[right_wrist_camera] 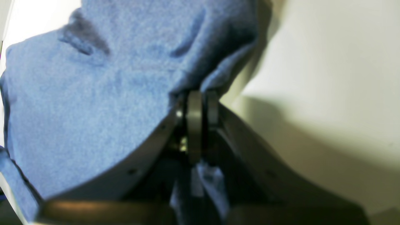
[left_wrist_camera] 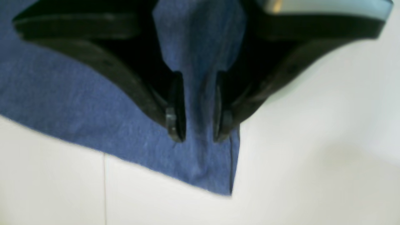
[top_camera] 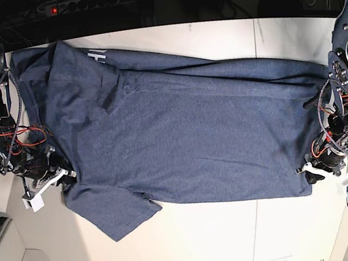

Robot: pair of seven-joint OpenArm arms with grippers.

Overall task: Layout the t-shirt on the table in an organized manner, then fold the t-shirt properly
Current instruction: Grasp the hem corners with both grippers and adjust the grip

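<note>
— What sort of place is shown?
— A robotics lab: an off-white table (top_camera: 213, 250) is flanked by exposed wiring (top_camera: 0, 141).

Two robot arms of dark metal, draped in loose red, orange and black cables. The left black curved two-fingered gripper (left_wrist_camera: 199, 137) has thin flat fingertip pads. The right matching black gripper (right_wrist_camera: 200, 100) shows small round screws along its fingers.
</note>
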